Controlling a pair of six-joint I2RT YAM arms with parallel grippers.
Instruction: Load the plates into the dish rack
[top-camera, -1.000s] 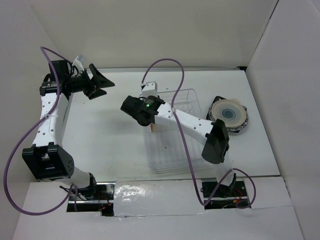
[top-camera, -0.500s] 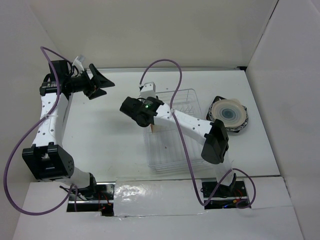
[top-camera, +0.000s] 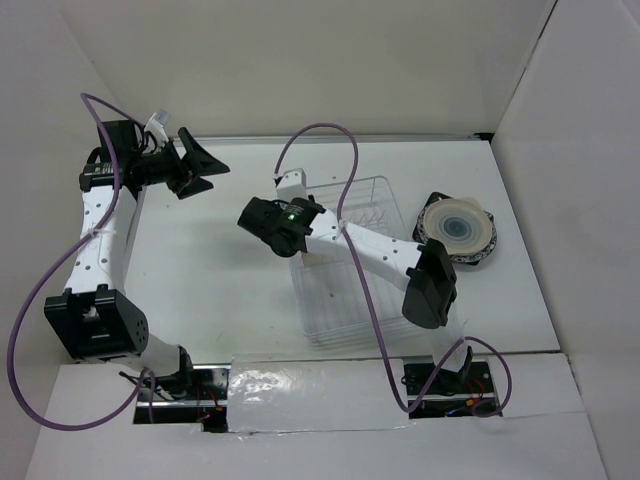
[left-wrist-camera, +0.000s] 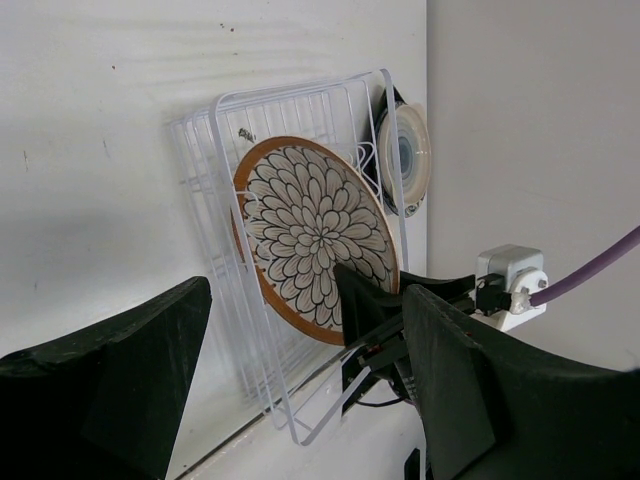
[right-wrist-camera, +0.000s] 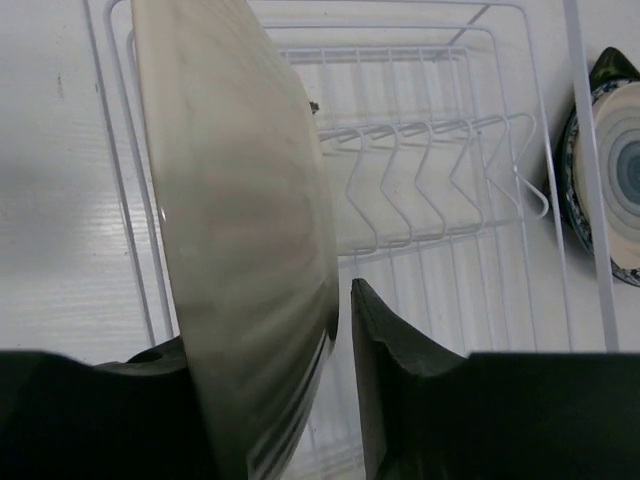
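The wire dish rack (top-camera: 345, 295) lies right of centre. The brown-white radial-patterned plate (left-wrist-camera: 315, 235) stands upright on edge at the rack's left end. My right gripper (top-camera: 304, 245) reaches down over it, one finger on each side. In the right wrist view the plate's pale back (right-wrist-camera: 240, 230) fills the space between the fingers, and a thin gap separates it from the right finger (right-wrist-camera: 400, 390). The other plates (top-camera: 458, 228) are stacked right of the rack, with a white blue-centred one on top. My left gripper (top-camera: 205, 168) is open and empty at the far left.
White walls close off the table at the back and on both sides. The rack's upright tines (right-wrist-camera: 430, 190) stand empty beyond the held plate. A purple cable (top-camera: 340, 160) loops over the rack's far end.
My right wrist has shifted a little, over the rack's left end. The plate stays in place. The left arm has not moved.
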